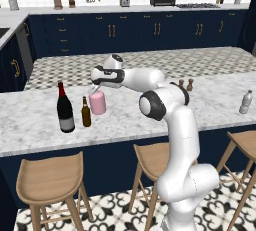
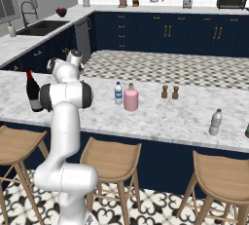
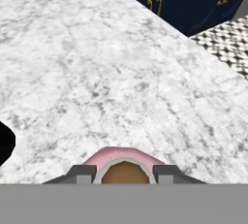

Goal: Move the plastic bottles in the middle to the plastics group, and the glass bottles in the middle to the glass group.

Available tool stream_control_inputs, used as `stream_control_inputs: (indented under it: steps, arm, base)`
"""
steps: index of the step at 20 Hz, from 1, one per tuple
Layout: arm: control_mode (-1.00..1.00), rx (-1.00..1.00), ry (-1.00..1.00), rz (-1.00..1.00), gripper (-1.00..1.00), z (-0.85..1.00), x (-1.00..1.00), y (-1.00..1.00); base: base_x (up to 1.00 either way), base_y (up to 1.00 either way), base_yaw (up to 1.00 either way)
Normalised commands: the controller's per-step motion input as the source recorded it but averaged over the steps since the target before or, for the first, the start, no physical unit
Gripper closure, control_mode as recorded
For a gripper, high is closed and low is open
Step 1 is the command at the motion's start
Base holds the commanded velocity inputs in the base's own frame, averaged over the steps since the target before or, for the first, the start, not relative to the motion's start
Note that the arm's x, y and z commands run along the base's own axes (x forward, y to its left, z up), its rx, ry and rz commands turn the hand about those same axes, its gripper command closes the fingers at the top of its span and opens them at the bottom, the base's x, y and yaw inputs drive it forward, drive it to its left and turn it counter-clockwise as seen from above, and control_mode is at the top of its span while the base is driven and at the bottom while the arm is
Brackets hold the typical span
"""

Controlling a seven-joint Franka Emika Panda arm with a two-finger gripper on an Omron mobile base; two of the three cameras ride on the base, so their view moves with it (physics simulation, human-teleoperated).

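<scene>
You have the white marble island counter [image 1: 210,100] as the landmark; every place below is given against it. On its left stretch stands the tall black wine bottle with red top and grey label [image 1: 64,109], with the small brown beer bottle [image 1: 86,112] just beside it. Just beside that again stands one squat pink jug-like bottle with a brown stopper [image 1: 98,102], under the two-finger gripper [image 1: 96,88]. In the hand view the dark fingertips [image 3: 81,173] flank this bottle's stopper on both sides; whether they pinch it or merely straddle it, you cannot tell.

Mid-counter in the right base view stands the second squat pink bottle [image 2: 130,98], with the small clear water bottle with blue label and white cap [image 2: 118,93] just beside it. The plain greyish translucent plastic bottle [image 2: 215,122] stands near the counter's right end, well apart. Two small brown grinders [image 2: 169,92] stand behind the middle.

Risks, as judgement: the pink bottle stands very close to the beer bottle, so any sideways drift of the hand could tip the narrow brown one. A hurried lift-off could drag the stopper and rock the jug.

No bottle's contents can be made out.
</scene>
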Motion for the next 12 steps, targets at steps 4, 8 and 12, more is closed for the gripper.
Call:
stream_control_inputs:
  steps: [4,8,12]
  arm:
    - [-1.00,0.03,0.00,0.00,1.00,0.03,0.00,-0.25]
    - [-1.00,0.03,0.00,0.02,1.00,-0.02,0.00,-0.03]
    - [-1.00,0.07,0.00,0.07,1.00,-0.11,-0.04,0.00]
  base:
    - [0.00,0.00,0.00]
    - [0.00,0.00,0.00]
    - [0.00,0.00,0.00]
